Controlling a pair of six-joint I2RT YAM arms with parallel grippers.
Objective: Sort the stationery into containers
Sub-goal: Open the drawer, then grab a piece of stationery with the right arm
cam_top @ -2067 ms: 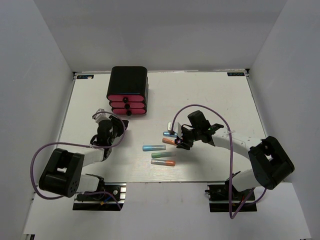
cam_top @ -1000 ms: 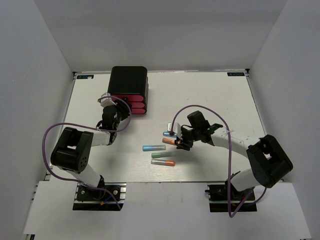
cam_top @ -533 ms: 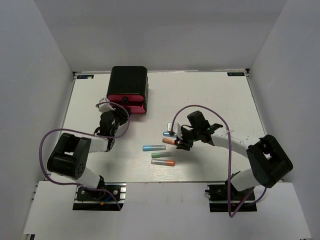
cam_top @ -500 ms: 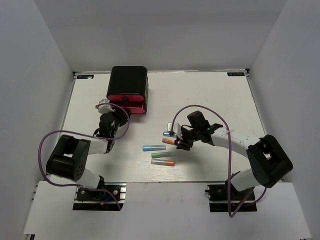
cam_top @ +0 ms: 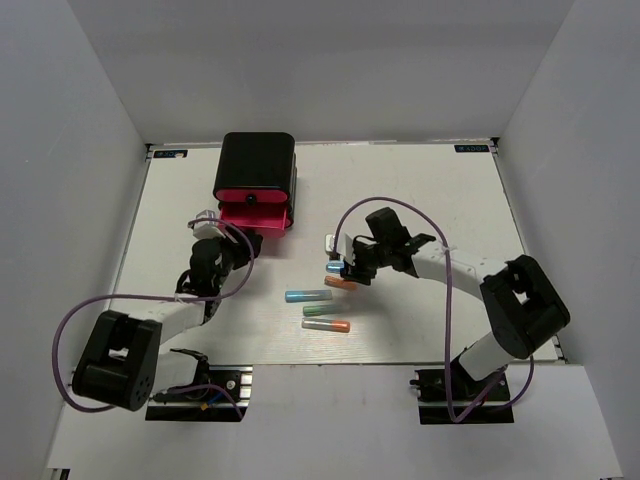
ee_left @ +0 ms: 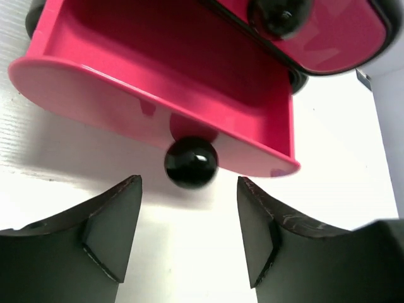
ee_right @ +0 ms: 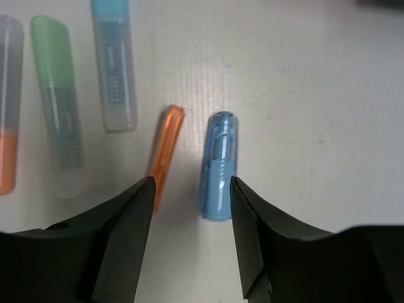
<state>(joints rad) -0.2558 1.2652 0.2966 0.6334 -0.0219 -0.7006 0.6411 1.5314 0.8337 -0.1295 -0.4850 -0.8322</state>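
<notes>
The black box (cam_top: 257, 160) with pink drawers stands at the back left. Its middle drawer (cam_top: 255, 216) is pulled out and shows empty in the left wrist view (ee_left: 158, 69). My left gripper (cam_top: 245, 243) is open, its jaws just short of the drawer's black knob (ee_left: 191, 162), not touching it. My right gripper (cam_top: 346, 268) is open above the blue stick (ee_right: 219, 167) and the orange stick (ee_right: 164, 154), whose near ends lie between its fingers. The light blue (ee_right: 113, 82), green (ee_right: 60, 107) and grey orange-tipped (ee_right: 7, 107) sticks lie beside them. The white eraser block is not in view.
The top drawer is shut; one knob (ee_left: 279, 12) shows above the open drawer. White walls enclose the table (cam_top: 430, 190) on three sides. The sticks lie in a loose row at the middle (cam_top: 320, 310).
The middle drawer has come out toward me. My left gripper has let go of the knob and drawn back. My right gripper has shifted a little left and back over the blue stick.
</notes>
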